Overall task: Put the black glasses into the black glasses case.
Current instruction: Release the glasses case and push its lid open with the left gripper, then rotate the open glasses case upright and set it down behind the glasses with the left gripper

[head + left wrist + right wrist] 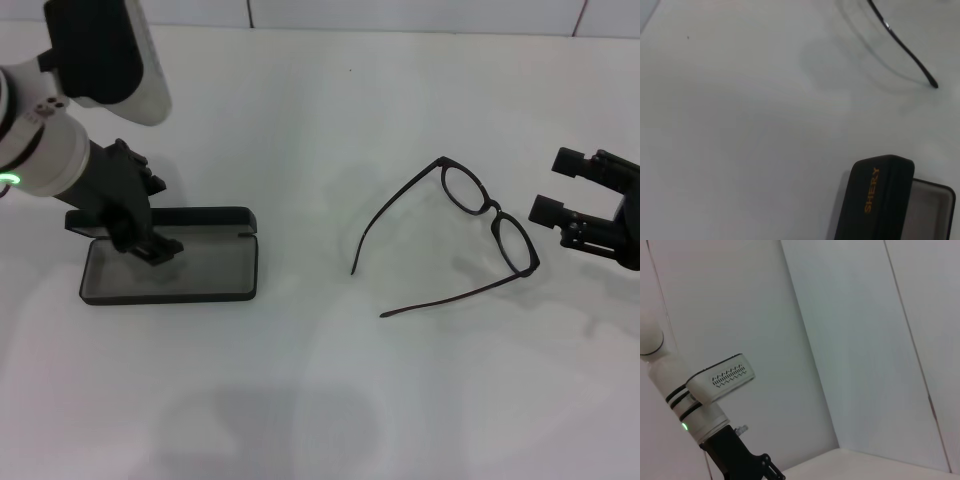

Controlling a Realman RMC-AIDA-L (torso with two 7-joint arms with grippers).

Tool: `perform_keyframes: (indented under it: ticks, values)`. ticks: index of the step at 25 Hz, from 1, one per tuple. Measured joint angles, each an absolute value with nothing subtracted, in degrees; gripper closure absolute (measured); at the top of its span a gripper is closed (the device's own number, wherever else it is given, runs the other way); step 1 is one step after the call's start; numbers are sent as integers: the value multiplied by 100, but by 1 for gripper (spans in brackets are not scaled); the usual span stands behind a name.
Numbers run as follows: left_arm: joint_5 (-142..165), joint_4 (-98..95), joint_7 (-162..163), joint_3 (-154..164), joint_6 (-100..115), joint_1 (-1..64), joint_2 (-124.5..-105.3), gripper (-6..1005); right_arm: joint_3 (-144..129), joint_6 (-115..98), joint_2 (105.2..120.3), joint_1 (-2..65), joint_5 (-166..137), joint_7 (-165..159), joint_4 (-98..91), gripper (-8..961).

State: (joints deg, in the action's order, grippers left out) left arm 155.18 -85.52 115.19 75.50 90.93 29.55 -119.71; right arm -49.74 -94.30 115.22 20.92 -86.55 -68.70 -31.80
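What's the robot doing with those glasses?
It wants to put the black glasses into the black glasses case. The case lies open on the white table, and the left gripper is above the case. The glasses lie unfolded on the table, not picked up yet. The right gripper is open beside them.

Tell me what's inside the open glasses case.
The case shows a bare grey lining. The left gripper hangs over its left part and hides some of it. The glasses lie outside on the table, near the right gripper.
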Motion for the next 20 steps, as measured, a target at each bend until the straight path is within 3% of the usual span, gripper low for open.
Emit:
perform_keyframes:
  ticks: [9,12,20]
  values:
    - [15685,-8479,11574,7788,8874,2992,-11974,351,-4906,-9421,11508,2112,-8613,-6766,-2985,165]
    - [15699,-8482,11580,7843,8831,2981,-11976,580,-4899,-9421,11506,2096,-8611,-6739,-2968,166]
    - [15647,-8844,11546,7868,8822,2968,-11979,714,-4744,-9464,11510,2033,-8598,-6715,-2953,169]
